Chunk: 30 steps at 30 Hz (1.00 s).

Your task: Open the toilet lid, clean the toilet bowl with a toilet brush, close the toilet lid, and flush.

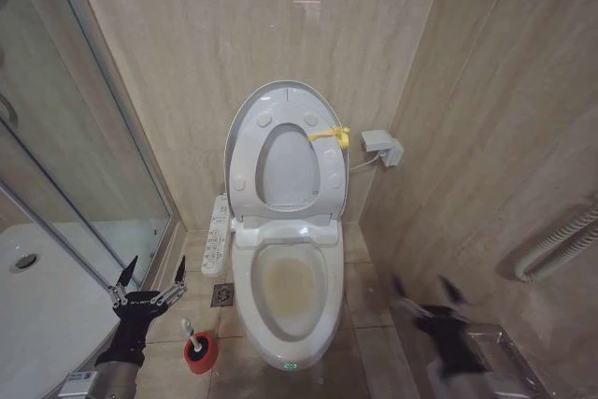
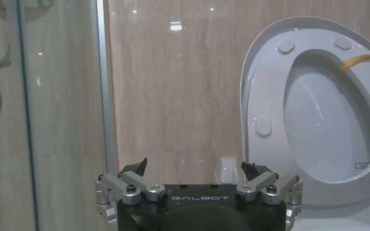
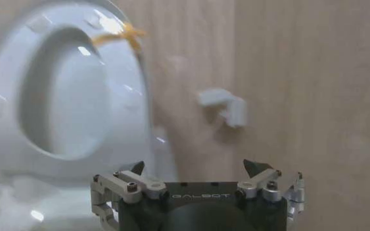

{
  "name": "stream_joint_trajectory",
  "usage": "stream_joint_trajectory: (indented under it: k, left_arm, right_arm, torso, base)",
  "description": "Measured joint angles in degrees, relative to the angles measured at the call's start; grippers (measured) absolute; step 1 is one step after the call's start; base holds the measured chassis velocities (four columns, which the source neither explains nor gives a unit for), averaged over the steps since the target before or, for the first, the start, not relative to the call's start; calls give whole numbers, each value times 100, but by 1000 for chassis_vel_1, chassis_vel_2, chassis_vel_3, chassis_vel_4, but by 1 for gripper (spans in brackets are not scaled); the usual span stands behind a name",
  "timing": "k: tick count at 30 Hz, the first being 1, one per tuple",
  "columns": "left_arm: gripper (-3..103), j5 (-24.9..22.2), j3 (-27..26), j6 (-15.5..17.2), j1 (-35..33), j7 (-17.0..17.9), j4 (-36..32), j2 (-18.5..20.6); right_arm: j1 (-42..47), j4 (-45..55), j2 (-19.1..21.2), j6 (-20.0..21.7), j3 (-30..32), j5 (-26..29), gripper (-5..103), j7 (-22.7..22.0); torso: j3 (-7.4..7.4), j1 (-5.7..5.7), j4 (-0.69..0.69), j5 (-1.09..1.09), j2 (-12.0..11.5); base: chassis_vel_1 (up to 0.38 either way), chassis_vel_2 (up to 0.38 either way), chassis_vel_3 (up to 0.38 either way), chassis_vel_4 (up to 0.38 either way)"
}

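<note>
**Lid up, both grippers empty beside the toilet**

We see the toilet bowl [image 1: 285, 298] at the middle of the head view, its inside stained yellowish-brown and uncovered. Behind it the toilet lid [image 1: 285, 105] stands upright against the tiled wall [image 1: 187, 63], with the seat ring raised flat against it; a yellow tag [image 1: 332, 135] hangs at the lid's rim on our right side. A white remote panel [image 1: 216, 235] sits at the bowl's left, and a glass shower door [image 1: 65, 137] fills the far left.

Our left gripper [image 1: 149, 273] hovers low, left of the bowl, its fingers spread wide with nothing between them. Our right gripper [image 1: 425, 289] is low on the bowl's right, blurred in the head view; its wrist camera shows its fingers wide apart and empty too.

The toilet brush [image 1: 198, 345] stands in its red holder on the floor, just beside the bowl's left front and near the left gripper, untouched.
</note>
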<state>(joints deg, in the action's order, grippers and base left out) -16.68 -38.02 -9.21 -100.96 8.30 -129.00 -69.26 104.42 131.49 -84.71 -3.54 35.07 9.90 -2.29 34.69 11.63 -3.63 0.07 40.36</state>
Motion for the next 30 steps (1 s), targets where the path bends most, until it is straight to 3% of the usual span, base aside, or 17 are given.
stream_joint_trajectory:
  k: [1, 10, 13, 16, 24, 27, 29, 30]
  left_arm:
    - [99, 0, 1, 0, 0, -1, 0, 0]
    - [99, 0, 1, 0, 0, -1, 0, 0]
    - [99, 0, 1, 0, 1, 0, 0, 0]
    - [99, 0, 1, 0, -1, -1, 0, 0]
    - [99, 0, 1, 0, 0, 0, 0, 0]
    - [99, 0, 1, 0, 0, -1, 0, 0]
    - [99, 0, 1, 0, 2, 0, 0, 0]
    - [99, 0, 1, 0, 0, 0, 0, 0]
  right_arm:
    - [-67, -69, -12, -105, -76, 15, 100, 67]
    - [-138, -126, -13, -151, -106, 29, 100, 87]
    - [-470, -334, 51, -196, -89, 115, 100, 53]
    - [-1135, -732, 192, -288, -30, 283, 100, -79]
    - [-1331, -900, 265, -295, -25, 349, 100, -105]
    - [-1758, -1265, 486, -254, -27, 487, 100, -134]
    - [-2006, -1417, 568, -226, -46, 561, 100, -147]
    - [-2137, -1488, 600, -225, -66, 584, 100, -146]
  torso:
    - [0, 0, -1, -8, 0]
    - [0, 0, -6, -7, 0]
    - [0, 0, -7, -8, 0]
    - [0, 0, 1, -5, 0]
    - [0, 0, -9, -8, 0]
    - [0, 1, 0, -3, 0]
    - [0, 0, -7, -8, 0]
    - [1, 1, 0, -6, -1]
  base:
    - [0, 0, 0, 0]
    - [0, 0, 0, 0]
    - [0, 0, 0, 0]
    - [0, 0, 0, 0]
    - [0, 0, 0, 0]
    - [0, 0, 0, 0]
    - [0, 0, 0, 0]
    - [0, 0, 0, 0]
